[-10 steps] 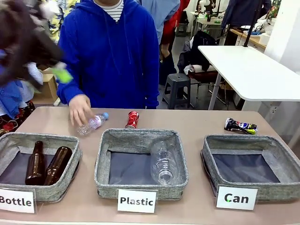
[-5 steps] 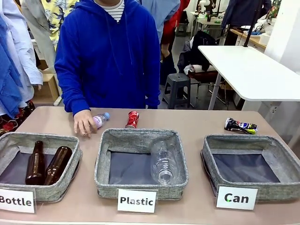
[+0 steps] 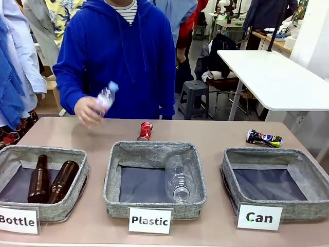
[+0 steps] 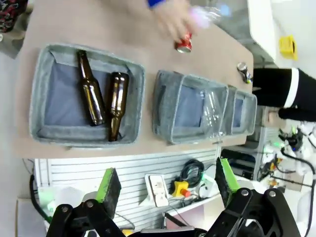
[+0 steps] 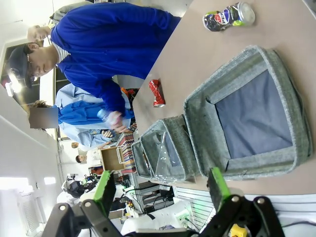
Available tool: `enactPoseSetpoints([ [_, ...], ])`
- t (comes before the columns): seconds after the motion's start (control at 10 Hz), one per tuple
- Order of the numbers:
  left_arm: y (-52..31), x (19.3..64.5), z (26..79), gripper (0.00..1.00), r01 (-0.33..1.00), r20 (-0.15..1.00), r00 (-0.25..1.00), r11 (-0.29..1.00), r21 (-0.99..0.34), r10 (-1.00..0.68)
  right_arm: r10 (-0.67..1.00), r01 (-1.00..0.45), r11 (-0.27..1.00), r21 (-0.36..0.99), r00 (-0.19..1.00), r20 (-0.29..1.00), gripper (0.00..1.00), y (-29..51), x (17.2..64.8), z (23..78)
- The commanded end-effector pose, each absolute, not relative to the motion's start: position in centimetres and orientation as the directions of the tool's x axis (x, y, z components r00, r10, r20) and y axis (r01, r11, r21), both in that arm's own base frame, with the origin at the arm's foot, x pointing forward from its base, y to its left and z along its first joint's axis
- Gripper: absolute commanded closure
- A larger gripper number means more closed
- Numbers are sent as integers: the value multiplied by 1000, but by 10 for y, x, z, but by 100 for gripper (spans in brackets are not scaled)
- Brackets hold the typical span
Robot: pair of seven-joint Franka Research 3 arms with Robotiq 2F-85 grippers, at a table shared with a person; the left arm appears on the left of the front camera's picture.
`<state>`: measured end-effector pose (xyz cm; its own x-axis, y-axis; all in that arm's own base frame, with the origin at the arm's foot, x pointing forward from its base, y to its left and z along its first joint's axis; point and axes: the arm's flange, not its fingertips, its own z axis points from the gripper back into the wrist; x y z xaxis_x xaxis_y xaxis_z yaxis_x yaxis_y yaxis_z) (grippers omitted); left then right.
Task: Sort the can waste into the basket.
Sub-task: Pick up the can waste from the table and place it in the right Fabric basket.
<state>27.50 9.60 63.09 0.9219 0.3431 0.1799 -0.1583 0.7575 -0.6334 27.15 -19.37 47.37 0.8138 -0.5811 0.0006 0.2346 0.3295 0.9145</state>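
Near side, robot's edge: left gripper and right gripper both hang above the table, jaws spread wide, nothing between the green pads.

Next out: the Can basket, on the robot's right, with its white card at the near wall. Dark bottom bare; no can in it yet.

Just past its far rim, at about 12 o'clock from the basket's middle, lies the dark can. It is apart from the rim, not touching. Long axis runs 9-to-3, roughly along the rim, with the yellow-green end toward 3.

Farther toward 10 o'clock from the same basket: the red can, just behind the Plastic basket. Long axis nearly 6-to-12.

Judgement: right arm is nearer the dark can. Jaws should close across the short axis, then carry it back toward 6.

Farthest: the person's hand, lifted off the table, holding a clear bottle, well apart from both cans.
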Motion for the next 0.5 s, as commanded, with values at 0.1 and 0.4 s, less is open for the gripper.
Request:
enactPoseSetpoints([
  [0.1,138,300,619,0,-282,104,863,641,-714,494,-578,201,322,925,815,24,0,-194,273,474],
  [0.4,210,281,572,0,-250,71,812,455,-855,579,-578,201,322,925,815,24,0,-194,273,474],
])
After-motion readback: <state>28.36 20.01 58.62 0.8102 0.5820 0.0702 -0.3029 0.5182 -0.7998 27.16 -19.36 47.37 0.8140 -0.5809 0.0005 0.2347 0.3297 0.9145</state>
